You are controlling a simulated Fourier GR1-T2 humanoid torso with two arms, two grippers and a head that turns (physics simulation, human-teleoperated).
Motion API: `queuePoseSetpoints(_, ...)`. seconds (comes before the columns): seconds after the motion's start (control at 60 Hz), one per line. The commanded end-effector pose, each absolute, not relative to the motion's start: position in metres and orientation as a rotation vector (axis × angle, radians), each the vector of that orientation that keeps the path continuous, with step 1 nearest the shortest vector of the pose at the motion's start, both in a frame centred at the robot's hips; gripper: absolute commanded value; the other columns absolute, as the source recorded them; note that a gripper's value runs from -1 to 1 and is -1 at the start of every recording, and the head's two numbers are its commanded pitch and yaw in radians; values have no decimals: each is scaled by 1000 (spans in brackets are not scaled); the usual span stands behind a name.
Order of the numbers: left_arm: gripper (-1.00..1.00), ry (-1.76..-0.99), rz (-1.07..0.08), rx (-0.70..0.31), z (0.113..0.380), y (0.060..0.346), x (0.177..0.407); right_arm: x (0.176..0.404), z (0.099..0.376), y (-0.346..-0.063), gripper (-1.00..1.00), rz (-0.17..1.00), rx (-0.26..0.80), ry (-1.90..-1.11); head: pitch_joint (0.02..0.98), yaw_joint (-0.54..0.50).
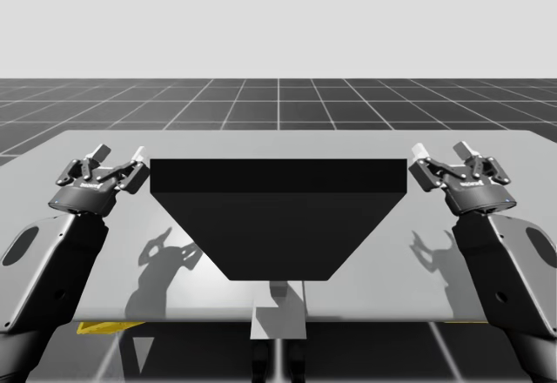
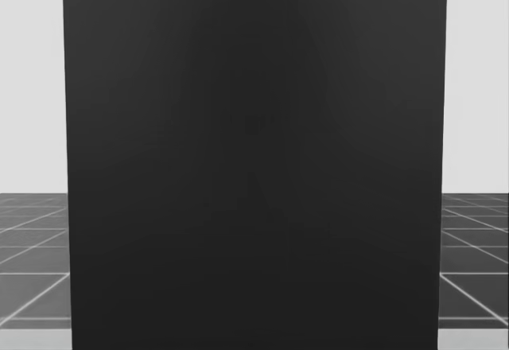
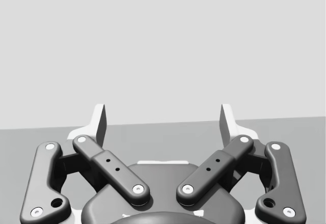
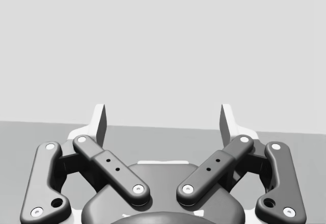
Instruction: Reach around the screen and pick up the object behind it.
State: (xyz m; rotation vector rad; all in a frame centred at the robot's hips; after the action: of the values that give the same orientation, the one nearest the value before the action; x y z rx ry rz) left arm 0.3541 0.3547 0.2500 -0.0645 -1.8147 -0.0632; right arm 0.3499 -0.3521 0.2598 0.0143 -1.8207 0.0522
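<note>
The object I am to pick up is hidden. Going by the task, I judge that it sits on the desk just beyond the flat black rectangular screen (image 1: 278,218), whose upright panel blocks it from my head (image 2: 254,159) and covers it from the high view as well. I cannot tell its shape, colour or exact spot.

The screen stands in the middle of the smooth grey desk (image 1: 348,144), its broad face towards me. My left gripper (image 1: 119,155) hangs just beside the screen's left edge and my right gripper (image 1: 441,152) just beside its right edge, both above the desk and apart from the panel. In the left wrist view my left gripper (image 3: 163,119) has its fingers spread wide with nothing between them, looking over bare desk (image 3: 30,135). My right gripper (image 4: 163,119) is spread just as wide and also carries nothing.

I judge the task to be at its opening step: the reach has not begun and nothing is grasped. The next move calls for one arm to go forward past its edge of the screen and then curl inward behind it, with the wrist view to find the object. The gripper should not brush the panel.

As for containers, the screen is a plain panel that holds nothing.
</note>
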Motion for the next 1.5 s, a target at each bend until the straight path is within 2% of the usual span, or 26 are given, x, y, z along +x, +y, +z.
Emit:
queuePoseSetpoints(0.017, -1000, -1815, -65, -62, 250, 355, 354, 349, 259, -350, -1000, 46, 6, -1808, 55, -2)
queuePoseSetpoints(0.1, -1000, -1813, -66, -65, 250, 356, 354, 347, 260, -347, -1000, 86, 63, -1794, 55, 0)
queuePoseSetpoints(0.167, -1000, -1790, -86, -89, 251, 358, 354, 346, 258, -346, -1000, 181, 77, -1759, 55, -2)
queuePoseSetpoints(0.25, -1000, -1744, -150, -140, 250, 359, 353, 341, 257, -347, -1000, 260, 237, -1742, 57, -3)
queuePoseSetpoints(0.283, -1000, -1728, -174, -159, 249, 358, 353, 341, 257, -346, -1000, 299, 208, -1746, 58, -3)
queuePoseSetpoints(0.317, -1000, -1717, -208, -167, 249, 356, 351, 339, 258, -346, -1000, 297, 253, -1745, 59, -2)
queuePoseSetpoints(0.367, -1000, -1695, -269, -273, 251, 353, 347, 336, 260, -345, -1000, 362, 366, -1730, 61, -3)
queuePoseSetpoints(0.417, -1000, -1694, -309, -274, 252, 352, 345, 333, 261, -344, -1000, 419, 416, -1724, 61, -3)
queuePoseSetpoints(0.433, -1000, -1682, -357, -323, 254, 351, 342, 330, 261, -343, -1000, 466, 475, -1708, 61, -3)
queuePoseSetpoints(0.55, -1000, -1677, -442, -374, 257, 352, 334, 324, 257, -338, -1000, 567, 571, -1649, 67, -9)
queuePoseSetpoints(0.583, -1000, -1670, -453, -411, 258, 352, 332, 323, 256, -336, -1000, 598, 586, -1640, 69, -11)
queuePoseSetpoints(0.667, -1000, -1645, -526, -501, 262, 353, 325, 318, 256, -329, -1000, 635, 708, -1602, 75, -13)
queuePoseSetpoints(0.733, -1000, -1615, -584, -569, 265, 352, 320, 314, 258, -325, -1000, 632, 757, -1561, 76, -15)
queuePoseSetpoints(0.817, -1000, -1582, -648, -615, 266, 352, 314, 309, 258, -320, -1000, 687, 740, -1522, 78, -16)
queuePoseSetpoints(0.85, -1000, -1552, -693, -640, 266, 352, 312, 306, 256, -317, -1000, 719, 778, -1487, 79, -16)
queuePoseSetpoints(0.883, -1000, -1532, -710, -647, 265, 351, 311, 305, 255, -315, -1000, 730, 769, -1474, 79, -16)
queuePoseSetpoints(0.95, -1000, -1452, -774, -686, 261, 349, 309, 297, 253, -311, -1000, 769, 771, -1422, 84, -17)
queuePoseSetpoints(1.0, -1000, -1400, -790, -704, 259, 348, 308, 295, 253, -309, -1000, 754, 788, -1397, 86, -19)
queuePoseSetpoints(1.183, -1000, -1287, -877, -647, 250, 344, 307, 289, 242, -301, -1000, 746, 748, -1297, 92, -24)
queuePoseSetpoints(1.3, -1000, -1269, -902, -629, 248, 342, 306, 293, 225, -297, -1000, 739, 710, -1234, 96, -25)
queuePoseSetpoints(1.383, -1000, -1273, -904, -628, 247, 341, 305, 299, 211, -297, -1000, 716, 687, -1224, 100, -29)
queuePoseSetpoints(1.5, -1000, -1281, -908, -623, 245, 338, 307, 311, 191, -292, -1000, 755, 646, -1178, 105, -31)
